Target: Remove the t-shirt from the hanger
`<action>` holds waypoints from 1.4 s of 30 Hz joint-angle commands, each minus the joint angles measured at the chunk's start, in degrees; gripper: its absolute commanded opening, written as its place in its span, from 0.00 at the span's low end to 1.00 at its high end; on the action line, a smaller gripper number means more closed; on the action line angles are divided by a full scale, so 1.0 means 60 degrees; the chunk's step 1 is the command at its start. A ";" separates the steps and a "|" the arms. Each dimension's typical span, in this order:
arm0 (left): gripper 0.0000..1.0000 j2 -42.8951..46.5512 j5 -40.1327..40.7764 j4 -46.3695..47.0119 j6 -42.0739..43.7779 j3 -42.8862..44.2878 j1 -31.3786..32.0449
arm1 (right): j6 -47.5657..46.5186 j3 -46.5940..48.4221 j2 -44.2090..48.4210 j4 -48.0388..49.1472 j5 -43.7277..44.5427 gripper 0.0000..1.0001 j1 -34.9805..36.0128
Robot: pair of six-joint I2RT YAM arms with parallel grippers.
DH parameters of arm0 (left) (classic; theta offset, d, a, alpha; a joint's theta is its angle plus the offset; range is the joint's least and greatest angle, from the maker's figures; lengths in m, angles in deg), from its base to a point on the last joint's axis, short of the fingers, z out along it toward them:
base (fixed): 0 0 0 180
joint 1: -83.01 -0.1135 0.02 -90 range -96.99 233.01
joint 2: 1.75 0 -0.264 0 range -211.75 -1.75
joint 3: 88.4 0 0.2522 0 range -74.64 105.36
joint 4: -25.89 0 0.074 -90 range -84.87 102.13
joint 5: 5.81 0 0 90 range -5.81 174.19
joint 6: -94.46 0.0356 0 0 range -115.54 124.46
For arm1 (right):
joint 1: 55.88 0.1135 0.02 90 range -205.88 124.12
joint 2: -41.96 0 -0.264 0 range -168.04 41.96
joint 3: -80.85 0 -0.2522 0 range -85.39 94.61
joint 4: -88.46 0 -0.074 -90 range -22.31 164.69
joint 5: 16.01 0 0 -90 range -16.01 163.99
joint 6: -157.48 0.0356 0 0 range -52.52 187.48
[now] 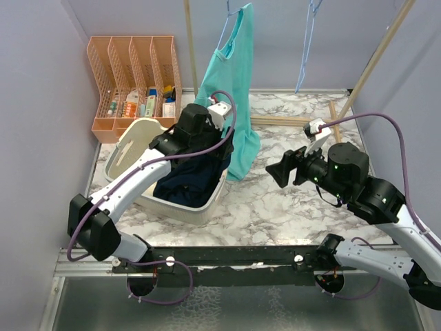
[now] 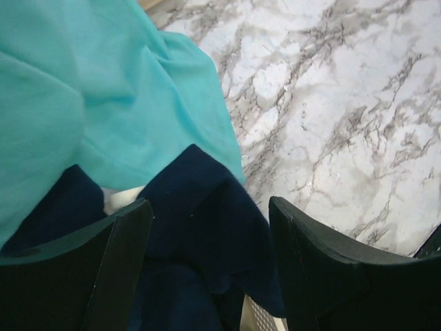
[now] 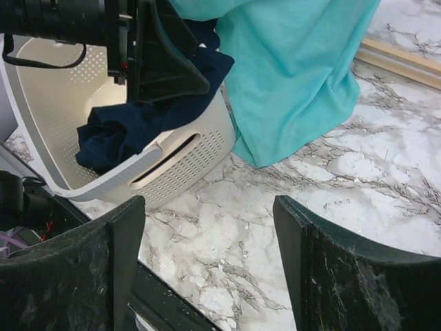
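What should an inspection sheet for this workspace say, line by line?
Surface: marble table, no spill seen.
Job's things: teal t-shirt hangs from a blue hanger; its lower end touches the table beside the basket.
Clutter: white basket holding dark blue clothes; orange organizer with small bottles; second blue hanger, bare.
Grippers: left hand open over the dark clothes, near the t-shirt's hem; right hand open above the table, holding nothing.
Cables: purple cable along each arm; no snag seen.
Surroundings: wooden poles, pale walls.
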State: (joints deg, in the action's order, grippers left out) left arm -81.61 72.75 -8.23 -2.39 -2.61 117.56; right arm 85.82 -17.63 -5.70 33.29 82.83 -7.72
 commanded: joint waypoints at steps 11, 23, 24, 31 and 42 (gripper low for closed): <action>0.08 -0.0648 0.2273 -0.1409 0.0486 0.0720 0.0911 | 0.0192 -0.0330 0.0321 -0.0143 0.0698 0.74 -0.0001; 0.00 0.0505 0.2587 -0.0926 0.0087 0.0228 0.0908 | 0.0108 -0.0357 -0.0038 0.0009 0.0636 0.74 0.0000; 0.00 0.0638 0.2933 -0.0975 0.0032 0.0139 0.0908 | 0.0097 -0.0355 -0.0033 0.0005 0.0634 0.74 0.0000; 0.00 0.1734 0.5464 -0.1766 -0.0708 -0.1059 0.0893 | 0.0012 -0.0224 -0.0243 -0.0013 0.0577 0.74 0.0000; 0.05 0.3620 0.7568 -0.4106 -0.2858 -0.2678 0.0675 | -0.0318 -0.0127 -0.1184 0.0399 0.0154 0.77 0.0000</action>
State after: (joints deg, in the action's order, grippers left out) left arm -62.24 111.54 -27.88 -14.50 -17.02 122.67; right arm 85.56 -19.57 -10.56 32.70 85.23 -7.72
